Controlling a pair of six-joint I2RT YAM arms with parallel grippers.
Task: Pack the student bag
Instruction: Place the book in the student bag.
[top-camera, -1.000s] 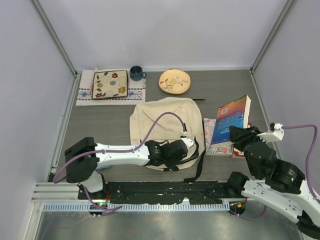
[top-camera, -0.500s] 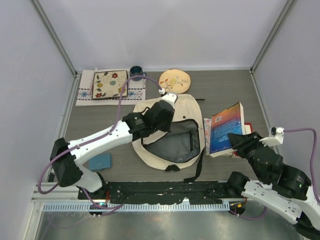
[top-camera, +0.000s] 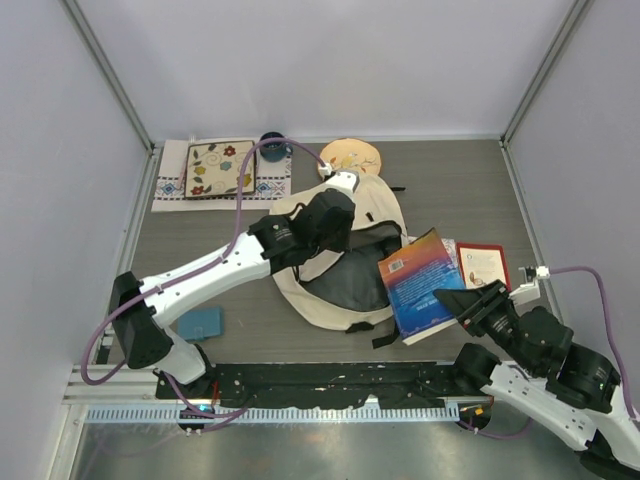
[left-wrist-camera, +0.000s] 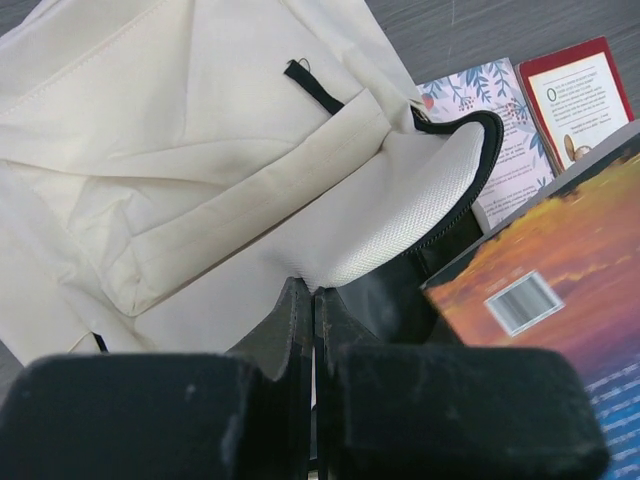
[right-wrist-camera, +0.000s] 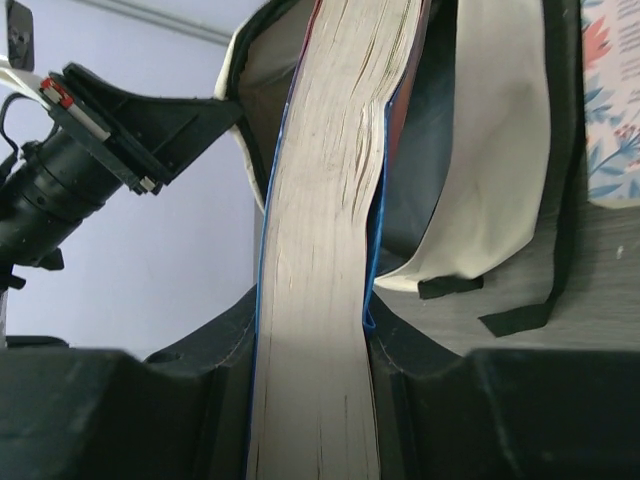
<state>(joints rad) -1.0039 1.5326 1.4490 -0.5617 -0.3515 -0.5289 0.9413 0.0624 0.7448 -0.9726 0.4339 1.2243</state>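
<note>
Fabric at the rim of the student bag was pinched between the pressed-together fingers of the left end effector, so that the mouth was held up and the dark lining shown; the bag itself lay at the middle of the surface, between the two arms. A thick book with a blue and orange cover was clamped by its edge in the right end effector, its far corner at the opening — not yet inside, as far as could be judged. Several risks could be foreseen: the thin fold might be dragged out of the pinch if the book were pushed against the flap, and the mouth would then collapse; the book's corner might be caught on the zipper edge or the black strap; the soft bag might be shoved along the surface rather than filled — nothing but the pinch anchored it.
</note>
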